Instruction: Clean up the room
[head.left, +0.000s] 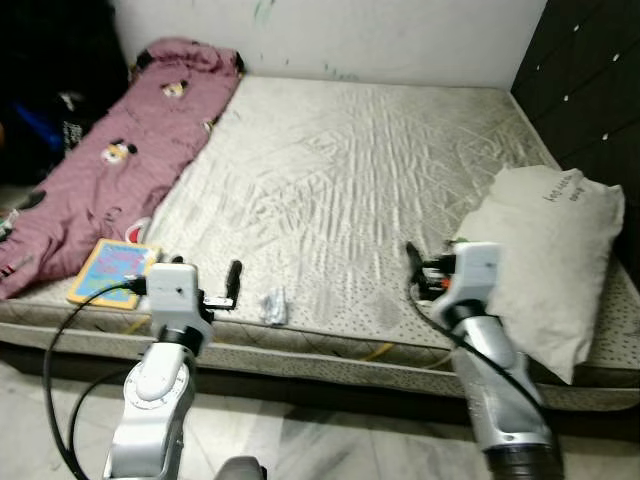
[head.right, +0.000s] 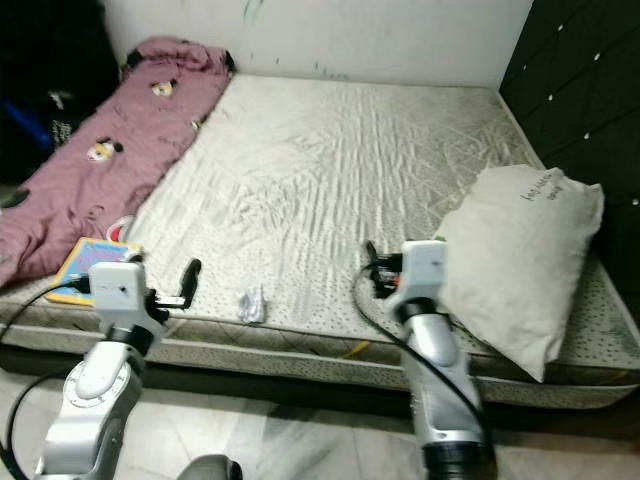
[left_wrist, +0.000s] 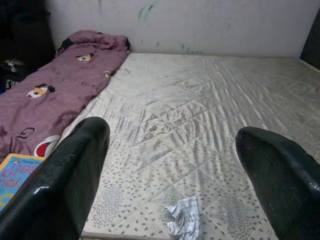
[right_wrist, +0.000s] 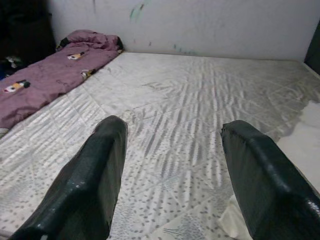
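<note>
Head view: crumpled wrapper (head.left: 273, 306) lies on the mattress (head.left: 350, 180) near its front edge, just right of the left gripper (head.left: 232, 284), likely the first pickup. Book (head.left: 112, 271) and quilt (head.left: 110, 160) lie to the left, pillow (head.left: 545, 255) to the right.

Left wrist: fingers (left_wrist: 60, 185) spread wide, empty, wrapper between and just ahead, but not yet lined up for a grasp.

Right wrist: right gripper (right_wrist: 172, 165) wide open, empty, beside the pillow.
</note>
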